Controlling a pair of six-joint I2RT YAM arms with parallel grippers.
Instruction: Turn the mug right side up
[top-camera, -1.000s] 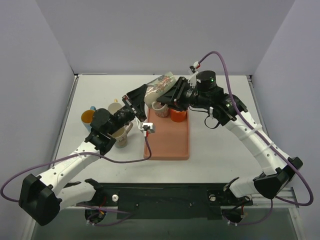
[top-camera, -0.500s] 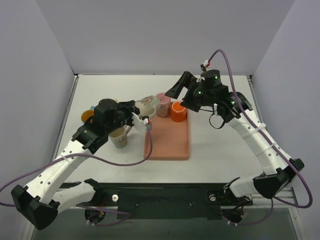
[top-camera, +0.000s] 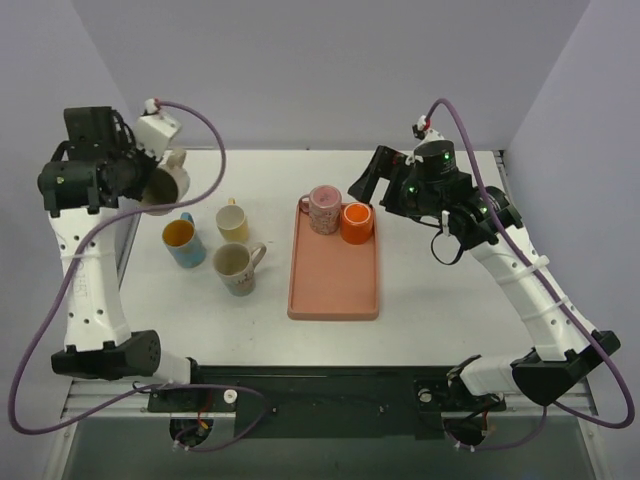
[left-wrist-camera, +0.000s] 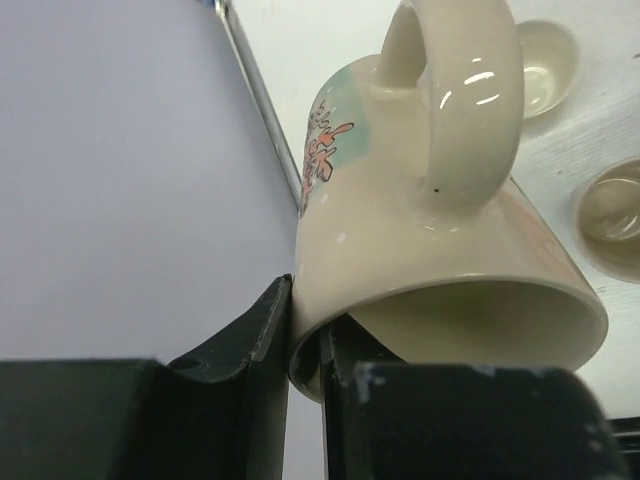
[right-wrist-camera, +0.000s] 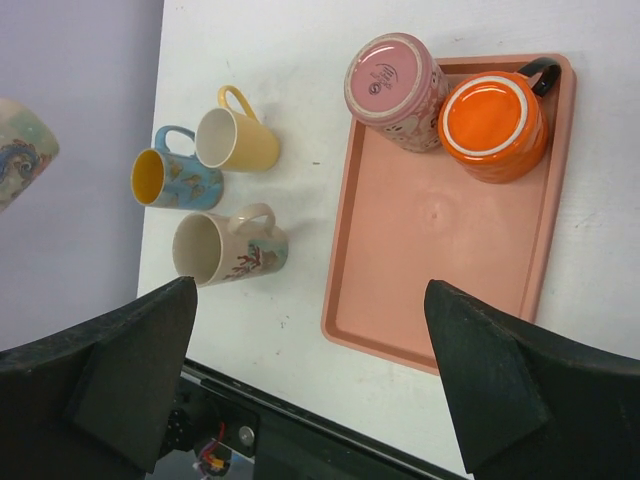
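A cream mug with a coral print (left-wrist-camera: 430, 230) hangs in the air at the far left, above the table's left edge (top-camera: 166, 180). My left gripper (left-wrist-camera: 305, 345) is shut on its rim, one finger inside and one outside, with the handle pointing away from the wrist. The same mug shows at the left border of the right wrist view (right-wrist-camera: 20, 150). My right gripper (right-wrist-camera: 310, 370) is open and empty, raised behind the tray's far right corner (top-camera: 368, 182). A pink mug (top-camera: 325, 208) and an orange mug (top-camera: 356, 222) stand upside down on the tray.
The salmon tray (top-camera: 335, 285) lies mid-table, its near half bare. Left of it stand a blue mug (top-camera: 182, 240), a yellow mug (top-camera: 233, 220) and a cream mug (top-camera: 238, 266), all mouth up. White walls close in the table.
My left arm has swung from the tray up to the far left, carrying the cream mug. My right gripper has let go, opened wide and drawn back to the right.
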